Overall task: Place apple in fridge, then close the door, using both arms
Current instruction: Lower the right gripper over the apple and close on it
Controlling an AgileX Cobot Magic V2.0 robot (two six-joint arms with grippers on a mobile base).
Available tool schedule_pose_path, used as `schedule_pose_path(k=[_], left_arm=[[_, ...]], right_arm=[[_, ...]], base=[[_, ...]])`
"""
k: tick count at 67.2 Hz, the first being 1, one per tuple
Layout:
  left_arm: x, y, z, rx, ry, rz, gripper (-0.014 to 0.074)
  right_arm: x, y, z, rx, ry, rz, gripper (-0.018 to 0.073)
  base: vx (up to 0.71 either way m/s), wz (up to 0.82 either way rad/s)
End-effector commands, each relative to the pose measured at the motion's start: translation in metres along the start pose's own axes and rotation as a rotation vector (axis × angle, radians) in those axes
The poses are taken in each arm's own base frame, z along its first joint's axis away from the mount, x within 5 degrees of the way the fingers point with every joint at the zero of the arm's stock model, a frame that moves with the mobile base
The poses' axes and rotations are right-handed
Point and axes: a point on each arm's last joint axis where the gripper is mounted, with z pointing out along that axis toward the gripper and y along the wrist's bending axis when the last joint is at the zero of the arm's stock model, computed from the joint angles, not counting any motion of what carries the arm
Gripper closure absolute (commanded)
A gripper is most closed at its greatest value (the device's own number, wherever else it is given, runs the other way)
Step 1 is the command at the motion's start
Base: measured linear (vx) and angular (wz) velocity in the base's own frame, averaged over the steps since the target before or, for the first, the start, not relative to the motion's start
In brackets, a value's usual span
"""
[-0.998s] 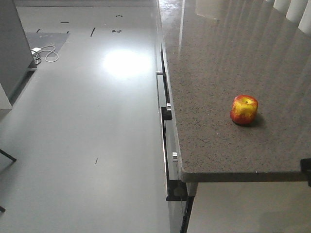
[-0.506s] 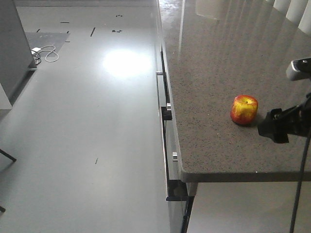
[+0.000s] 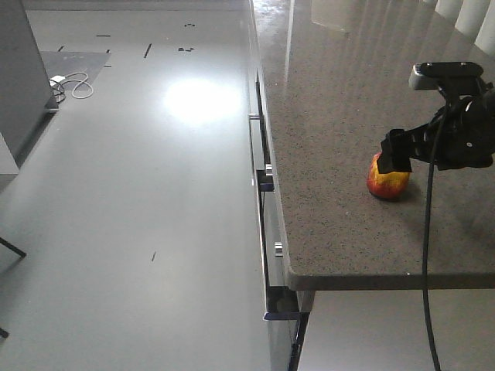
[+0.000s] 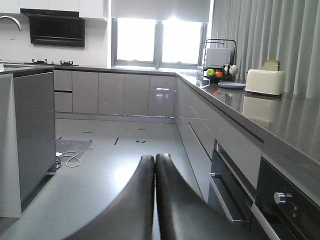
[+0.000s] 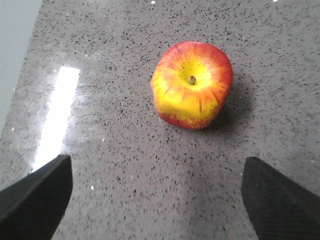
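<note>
The apple sits stem-up on the speckled grey worktop, just ahead of the right tool. That tool is released: its two dark fingers are spread wide at the lower corners of the right wrist view, with bare stone between them, and neither touches the fruit. From the front view the same tool hangs over the apple and hides its top, while a black cable drops from the arm past the worktop's near edge. The apple lies a little back from that edge and from the left edge. The left tool is clenched, its black fingers pressed together with nothing between them, and it is held over the glossy grey floor, well apart from the apple. Beyond it a long counter runs toward a bright window, carrying a cream toaster. A white cord lies coiled on the floor.
</note>
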Motion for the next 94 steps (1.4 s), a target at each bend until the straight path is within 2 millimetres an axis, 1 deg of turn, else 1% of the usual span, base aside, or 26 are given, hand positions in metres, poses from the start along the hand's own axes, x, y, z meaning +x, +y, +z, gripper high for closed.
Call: schedule_pose_path(k=[1, 13, 21, 28, 41, 53, 59, 71, 77, 84, 94], left_arm=[[-0.012, -0.001, -0.002, 0.007, -0.098, -0.013, 0.0603], [-0.012, -0.001, -0.002, 0.007, -0.098, -0.013, 0.0603], [-0.012, -0.001, -0.002, 0.007, -0.098, -0.013, 0.0603], [-0.012, -0.001, -0.002, 0.007, -0.098, -0.013, 0.0603], [-0.012, -0.001, -0.002, 0.007, -0.098, -0.013, 0.0603], [-0.012, -0.001, -0.002, 0.007, -0.098, -0.013, 0.0603], [-0.012, -0.001, -0.002, 0.007, -0.098, -0.013, 0.0603], [-0.012, -0.001, -0.002, 0.007, -0.098, -0.013, 0.0603], [-0.012, -0.001, -0.002, 0.007, -0.098, -0.013, 0.0603], [-0.012, -0.001, -0.002, 0.007, -0.098, -0.013, 0.0603], [-0.012, -0.001, -0.002, 0.007, -0.098, -0.013, 0.0603]], right_arm=[[-0.020, -0.003, -0.008, 0.011, -0.076, 0.012, -0.0084], [-0.033, -0.012, 0.019, 0.047, -0.036, 0.040, -0.0078], [-0.041, -0.019, 0.032, 0.101, -0.014, 0.044, -0.0073], [-0.046, -0.020, 0.044, 0.087, -0.009, 0.055, -0.0070], [-0.054, -0.021, 0.064, 0.060, -0.001, 0.068, -0.0062], [-0.055, -0.024, 0.080, 0.062, 0.018, 0.069, -0.0035], [-0.054, -0.024, 0.081, 0.062, 0.025, 0.068, 0.0021], [-0.053, -0.024, 0.081, 0.059, 0.044, 0.053, 0.0183], [-0.054, -0.023, 0.075, 0.059, 0.032, 0.054, 0.0254], [-0.056, -0.021, 0.063, 0.051, 0.015, 0.069, 0.0323], [-0.057, -0.013, 0.030, 0.015, -0.001, 0.078, 0.0404]], base=[[0.00, 0.00], [0.00, 0.00], [0.00, 0.00], [0.00, 0.00], [0.00, 0.00], [0.00, 0.00], [0.00, 0.00], [0.00, 0.00], [0.00, 0.00], [0.00, 0.00], [0.00, 0.00]])
